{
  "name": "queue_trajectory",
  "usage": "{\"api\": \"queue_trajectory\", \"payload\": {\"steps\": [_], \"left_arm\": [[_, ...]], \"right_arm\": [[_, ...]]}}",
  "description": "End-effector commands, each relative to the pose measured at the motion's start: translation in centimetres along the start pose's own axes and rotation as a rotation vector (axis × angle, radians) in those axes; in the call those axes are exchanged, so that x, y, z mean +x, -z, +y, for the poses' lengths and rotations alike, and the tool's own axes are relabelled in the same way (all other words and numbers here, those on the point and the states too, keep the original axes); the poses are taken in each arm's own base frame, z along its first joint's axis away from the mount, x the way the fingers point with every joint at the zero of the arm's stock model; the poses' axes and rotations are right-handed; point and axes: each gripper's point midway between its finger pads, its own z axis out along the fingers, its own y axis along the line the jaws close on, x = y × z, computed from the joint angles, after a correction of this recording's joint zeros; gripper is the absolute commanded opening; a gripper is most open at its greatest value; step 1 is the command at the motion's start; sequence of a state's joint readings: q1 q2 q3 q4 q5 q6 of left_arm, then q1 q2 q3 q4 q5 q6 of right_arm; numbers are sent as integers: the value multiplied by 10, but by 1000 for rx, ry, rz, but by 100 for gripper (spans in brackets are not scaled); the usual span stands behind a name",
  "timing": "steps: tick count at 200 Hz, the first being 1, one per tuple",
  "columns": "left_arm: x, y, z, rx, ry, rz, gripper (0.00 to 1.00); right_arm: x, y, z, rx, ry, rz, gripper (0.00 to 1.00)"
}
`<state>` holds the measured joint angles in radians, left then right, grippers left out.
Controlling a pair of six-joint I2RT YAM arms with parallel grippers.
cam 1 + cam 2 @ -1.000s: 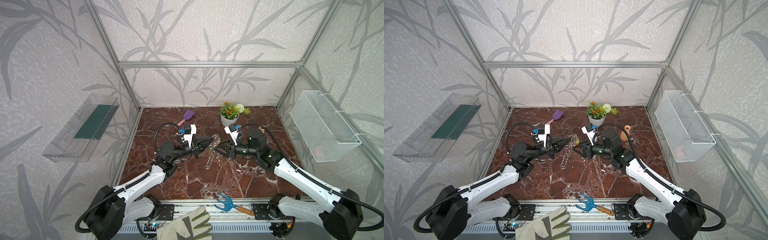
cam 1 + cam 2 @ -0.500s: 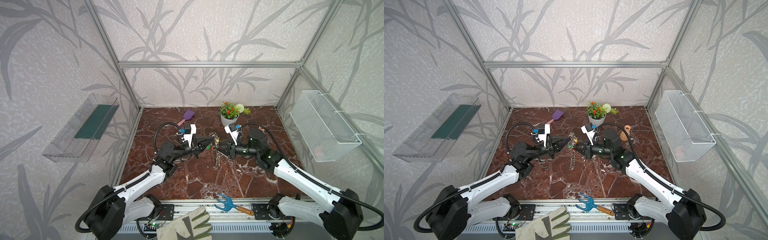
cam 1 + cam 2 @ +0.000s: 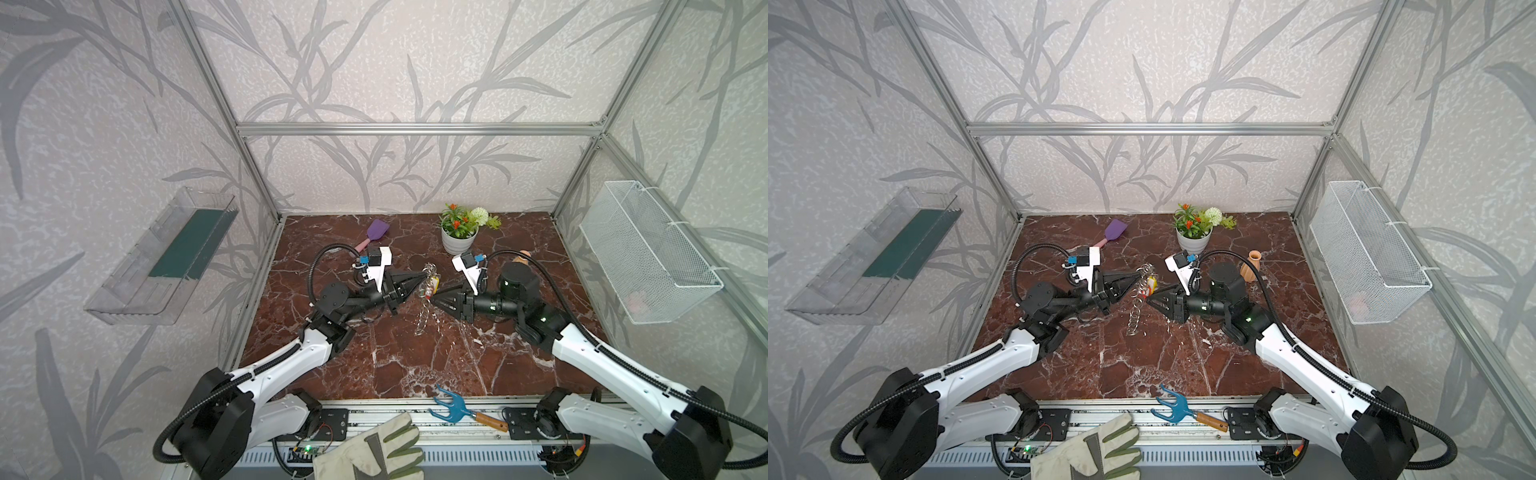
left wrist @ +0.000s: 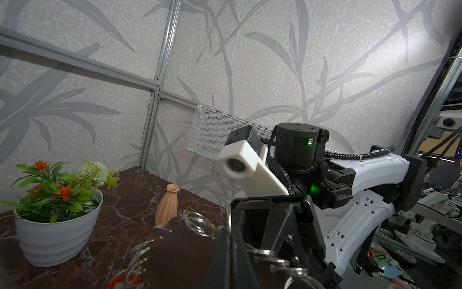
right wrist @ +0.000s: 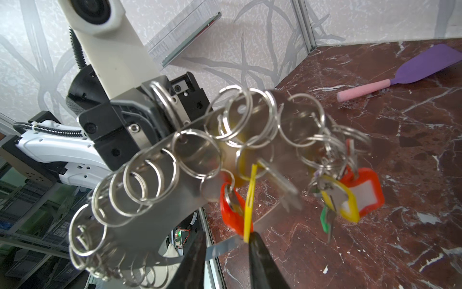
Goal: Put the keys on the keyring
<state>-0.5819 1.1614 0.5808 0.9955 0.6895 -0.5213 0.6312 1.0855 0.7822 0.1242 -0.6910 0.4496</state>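
The keyring (image 3: 423,311) is a grey band fringed with silver rings, hanging above the marble floor in both top views (image 3: 1133,311). My left gripper (image 3: 422,276) is shut on its upper part, fingers pinched flat on the band (image 4: 180,250). Keys hang from its rings: a red tag (image 5: 231,207), a yellow tag (image 5: 250,200) edge-on, and a further red, yellow and green cluster (image 5: 350,197). My right gripper (image 5: 225,252) is open just under the tags. The band's edge crosses its gap. The yellow tag's lower end touches one fingertip (image 5: 255,244).
A white pot of flowers (image 3: 459,239) and a purple spatula (image 3: 376,230) stand behind the grippers, an orange vase (image 3: 1250,268) behind the right arm. A blue hand rake (image 3: 453,405) and a glove (image 3: 374,449) lie at the front rail. Wire basket (image 3: 648,257) on the right wall.
My right gripper has come in close against the keyring's tags and its jaws have narrowed a little. The hanging band has swung slightly. The left gripper keeps its hold.
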Motion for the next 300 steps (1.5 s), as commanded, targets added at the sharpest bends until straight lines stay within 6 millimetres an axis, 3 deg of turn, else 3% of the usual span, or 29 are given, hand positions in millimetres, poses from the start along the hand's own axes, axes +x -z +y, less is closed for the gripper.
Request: {"api": "queue_trajectory", "payload": {"steps": [1,116,159,182,241,300], "left_arm": [[-32,-1,-15,43,-53,-91,0],[-30,-2,-10,34,-47,-89,0],[-27,-1,-8,22,-52,-81,0],[-23,1,-4,-2,-62,-65,0],[-9,7,7,-52,-75,-13,0],[4,8,2,-28,-98,71,0]], "right_arm": [[-2,-5,4,-34,7,-8,31],[-10,-16,-1,-63,-20,-40,24],[-9,-14,-1,-57,-23,-45,9],[-7,-7,4,-52,-19,-38,0],[2,19,19,-4,-9,-6,0],[-2,35,14,125,59,40,0]]}}
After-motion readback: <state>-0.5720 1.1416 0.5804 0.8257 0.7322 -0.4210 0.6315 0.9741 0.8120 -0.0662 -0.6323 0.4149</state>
